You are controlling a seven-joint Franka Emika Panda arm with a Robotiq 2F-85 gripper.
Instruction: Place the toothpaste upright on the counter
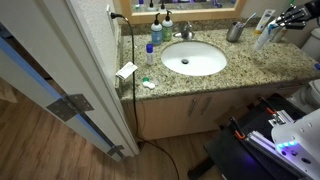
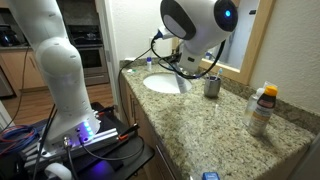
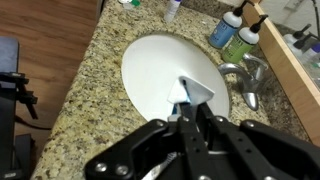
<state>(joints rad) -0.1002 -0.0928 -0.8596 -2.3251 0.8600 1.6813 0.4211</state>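
Note:
My gripper (image 3: 190, 128) is shut on the toothpaste (image 3: 196, 94), a flat white tube whose crimped end sticks out past the fingertips, over the counter right of the white oval sink (image 3: 155, 65). In an exterior view the gripper (image 1: 288, 17) is at the far right end of the granite counter (image 1: 240, 68), and the white and light-blue tube (image 1: 264, 32) slants down from it above the counter. In an exterior view the arm's wrist (image 2: 196, 30) hides most of the jaws; the tube, the counter (image 2: 200, 125) and the sink (image 2: 165, 83) show below it.
A chrome faucet (image 3: 250, 82) stands behind the sink, with small bottles (image 3: 228, 32) beside it. A metal cup (image 1: 236, 32) stands right of the basin. A tall bottle (image 2: 262, 108) stands on the counter's end. A white card (image 1: 126, 70) lies at the counter's left edge. A door (image 1: 50, 70) is on the left.

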